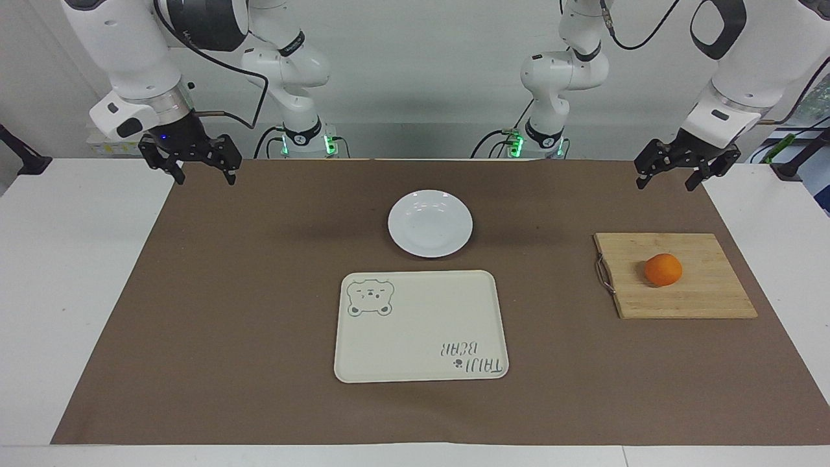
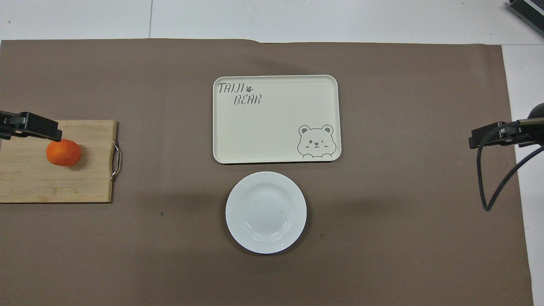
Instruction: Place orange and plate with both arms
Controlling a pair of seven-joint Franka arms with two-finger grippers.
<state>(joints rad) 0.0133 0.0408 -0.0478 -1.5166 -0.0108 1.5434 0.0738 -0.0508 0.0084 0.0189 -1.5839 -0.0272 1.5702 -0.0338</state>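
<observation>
The orange (image 1: 663,269) (image 2: 63,152) rests on a wooden cutting board (image 1: 707,292) (image 2: 25,187) toward the left arm's end of the table. The white plate (image 1: 430,223) (image 2: 265,212) lies on the mat at the table's middle, with nothing on it. My left gripper (image 1: 666,183) hangs open and holds nothing, over the mat's edge near the board's far edge. My right gripper (image 1: 204,178) hangs open and holds nothing, over the mat's edge at the right arm's end. Both are well apart from the orange and the plate.
A cream rectangular tray (image 1: 421,337) (image 2: 276,127) with a bear drawing lies just farther from the robots than the plate. A brown mat (image 1: 259,292) covers most of the white table. The board has a metal handle (image 1: 604,274) on its plate-facing side.
</observation>
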